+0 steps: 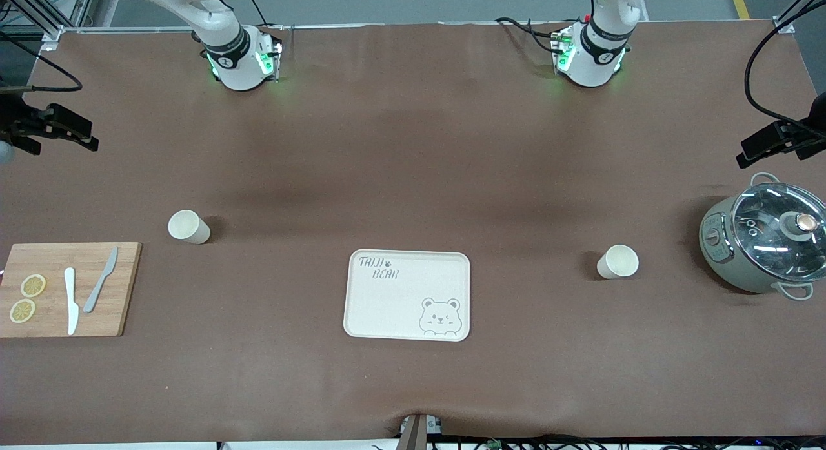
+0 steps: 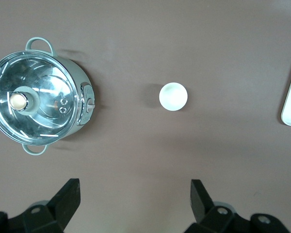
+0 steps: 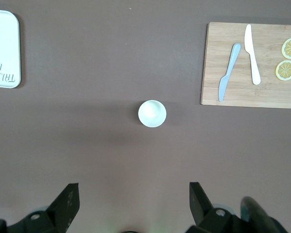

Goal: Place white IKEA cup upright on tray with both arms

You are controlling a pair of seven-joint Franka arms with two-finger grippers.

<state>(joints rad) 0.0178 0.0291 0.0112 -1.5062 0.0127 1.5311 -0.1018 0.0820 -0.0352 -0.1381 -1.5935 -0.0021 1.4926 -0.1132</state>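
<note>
White cups [image 1: 189, 226] [image 1: 617, 261] upright on surface, one each side of tray [image 1: 407, 295], one per arm. Left gripper [image 2: 135, 201], right gripper [image 3: 134, 203] high above cups, jaws wide, holding nothing.
</note>
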